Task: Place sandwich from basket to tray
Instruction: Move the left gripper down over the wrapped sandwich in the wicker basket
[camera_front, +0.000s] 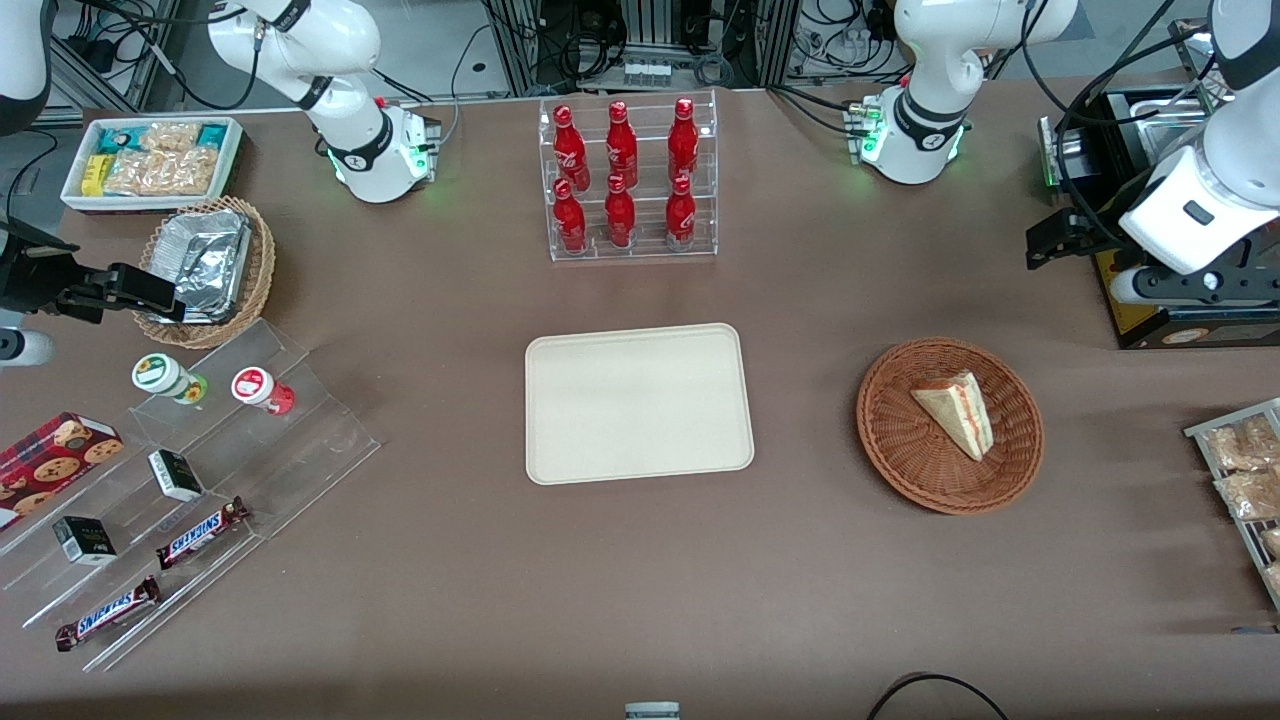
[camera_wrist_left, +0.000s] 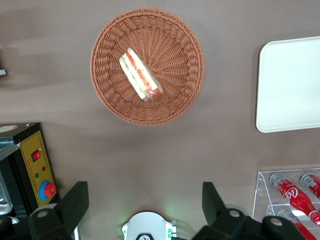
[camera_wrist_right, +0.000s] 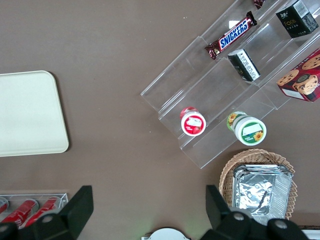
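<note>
The sandwich (camera_front: 955, 410) (camera_wrist_left: 141, 76), a pale bread wedge with red and green filling, lies in the round reddish-brown basket (camera_front: 900, 460) (camera_wrist_left: 110, 95). The cream tray (camera_front: 640, 400) (camera_wrist_left: 290, 85) (camera_wrist_right: 30, 115) sits flat beside the basket, toward the parked arm's end, with nothing on it. My left gripper (camera_front: 1050, 242) (camera_wrist_left: 145, 200) hangs high above the table, farther from the front camera than the basket and toward the working arm's end. It is open wide, with nothing between its fingers (camera_wrist_left: 75, 200).
A clear rack of red bottles (camera_front: 630, 180) (camera_wrist_left: 295, 195) stands farther back than the tray. A black box with a yellow panel (camera_front: 1150, 300) (camera_wrist_left: 35, 165) sits under my arm. A wire rack of snack packets (camera_front: 1240, 470) lies near the basket. A stepped acrylic stand (camera_front: 200, 480) is toward the parked arm's end.
</note>
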